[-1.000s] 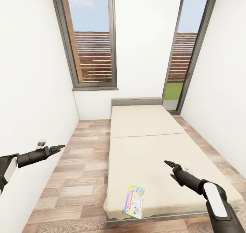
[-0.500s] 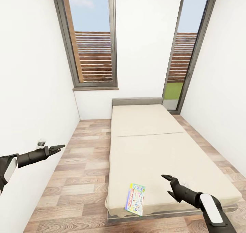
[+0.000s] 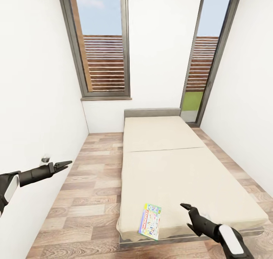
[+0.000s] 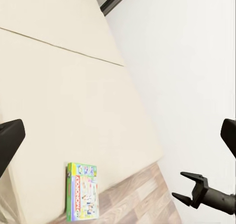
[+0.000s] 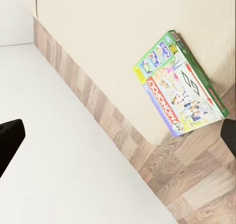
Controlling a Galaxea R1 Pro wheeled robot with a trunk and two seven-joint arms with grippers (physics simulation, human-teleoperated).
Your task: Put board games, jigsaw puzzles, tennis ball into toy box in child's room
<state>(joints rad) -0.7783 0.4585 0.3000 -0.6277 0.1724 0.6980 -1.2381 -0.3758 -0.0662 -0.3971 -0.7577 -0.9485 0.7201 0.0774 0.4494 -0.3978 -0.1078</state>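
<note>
While the board game [image 3: 150,221] sat at the bed's [image 3: 178,168] near edge, lower middle of frame, nothing was grabbed yet.
Right gripper [image 3: 186,215] had dropped lower toward it since a second earlier, jaws spread, empty; left gripper [image 3: 63,164] was open at left.

The bed [image 3: 170,168] wears a matt beige cloth with a faint weave. The board game [image 3: 150,221] looks like printed card, slightly glossy. The floor [image 3: 83,198] is wood plank, satin and grained. Both claws, left [image 3: 65,163] and right [image 3: 188,213], are matt black plastic. The walls [image 3: 34,99] are smooth white paint.
</note>
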